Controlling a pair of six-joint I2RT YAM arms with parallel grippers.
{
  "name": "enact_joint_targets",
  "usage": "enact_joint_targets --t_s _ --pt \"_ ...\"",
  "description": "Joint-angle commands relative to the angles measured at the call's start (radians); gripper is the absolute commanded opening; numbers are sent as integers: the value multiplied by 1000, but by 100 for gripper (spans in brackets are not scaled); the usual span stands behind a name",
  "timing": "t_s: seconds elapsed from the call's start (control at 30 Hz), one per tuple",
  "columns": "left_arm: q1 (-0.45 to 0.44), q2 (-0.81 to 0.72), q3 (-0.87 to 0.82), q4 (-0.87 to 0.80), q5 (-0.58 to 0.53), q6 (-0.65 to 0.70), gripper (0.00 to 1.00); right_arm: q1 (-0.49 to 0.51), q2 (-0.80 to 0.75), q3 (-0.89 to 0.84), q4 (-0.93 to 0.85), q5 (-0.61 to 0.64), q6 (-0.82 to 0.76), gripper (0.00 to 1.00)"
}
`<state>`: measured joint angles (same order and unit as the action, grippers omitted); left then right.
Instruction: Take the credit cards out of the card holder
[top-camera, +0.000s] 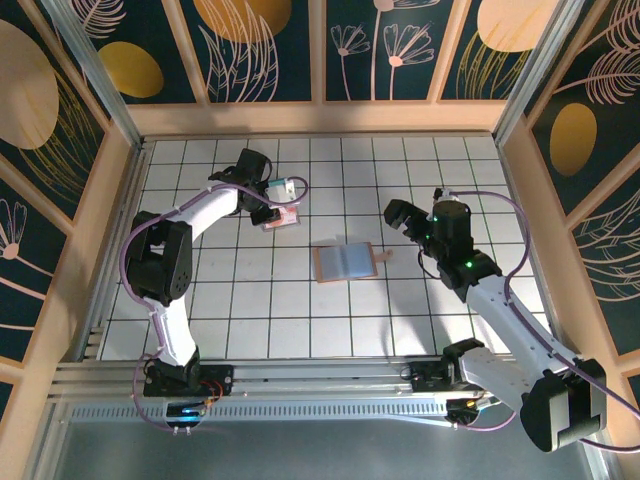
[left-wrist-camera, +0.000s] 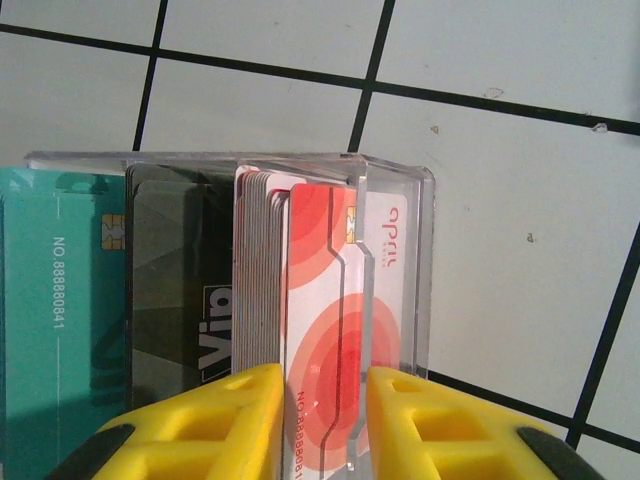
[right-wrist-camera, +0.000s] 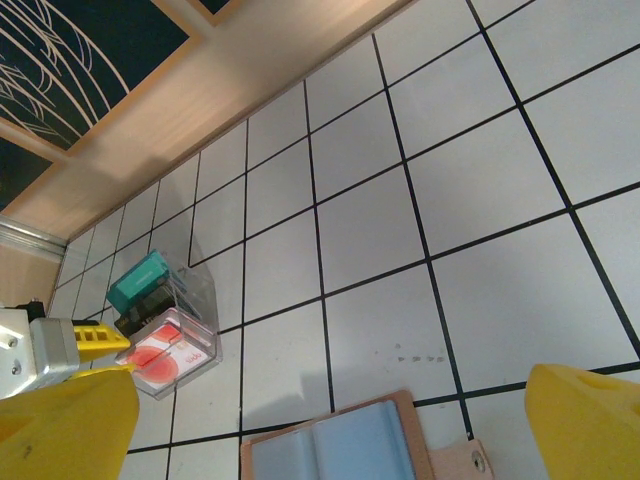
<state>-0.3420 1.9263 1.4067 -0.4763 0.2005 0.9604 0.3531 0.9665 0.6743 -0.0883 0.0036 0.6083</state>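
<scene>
The left claw (left-wrist-camera: 323, 420) sits at the near end of a clear box (left-wrist-camera: 395, 180), its 2 yellow fingers (left-wrist-camera: 215, 425) a narrow gap apart. The lower end of a red card (left-wrist-camera: 320, 300) shows in that gap, but I cannot tell whether the fingers pinch it. Inside the box, a pack of grey-edged cards (left-wrist-camera: 258, 270) stands beside the red card, then a black card marked "Vip" (left-wrist-camera: 180, 280). A teal card (left-wrist-camera: 50, 300) is furthest left, against the box's outer wall. The box rests on the white tiled surface (top-camera: 240, 300), toward its far-left part.

The right claw (right-wrist-camera: 330, 420) hangs wide apart and holds nothing, over the right half of the surface. The card holder (top-camera: 347, 262) lies flat and unfolded near the middle of the surface, grey-blue inside up with a tan border. It is between the 2 claws, well apart from the box and touched by neither claw.
</scene>
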Motion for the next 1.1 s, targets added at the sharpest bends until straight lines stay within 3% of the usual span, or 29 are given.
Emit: enact_joint_targets --t_s 0.0,0.17,0.3,0.53,0.57,0.63,0.67,0.77,1.0,1.07 --pt "7 -15 26 -52 1 2 27 -5 -23 19 5 18 5 99" --pt "7 -101 13 -53 26 -20 25 -6 -34 30 -18 31 -13 99" --pt "7 -237 -53 37 32 -79 25 -5 -41 43 -41 69 -35 99" --pt "7 -462 -212 282 -32 -358 29 -11 -52 49 -68 140 -75 99" --pt "8 -483 -228 307 -50 -405 37 -12 -54 48 -72 153 -82 99" --pt "8 -526 -266 354 -99 -507 69 -15 -63 42 -77 190 -96 99" --pt "7 -542 -283 369 -123 -546 80 -16 -67 37 -78 205 -102 99" --pt "8 -597 -343 417 -240 -684 98 -21 -90 10 -65 260 -127 99" --pt "8 -734 -561 515 -708 -962 99 -43 -130 -56 -27 379 -183 99" --pt "8 -763 -622 543 -759 -992 99 -53 -133 -77 -6 392 -204 99"
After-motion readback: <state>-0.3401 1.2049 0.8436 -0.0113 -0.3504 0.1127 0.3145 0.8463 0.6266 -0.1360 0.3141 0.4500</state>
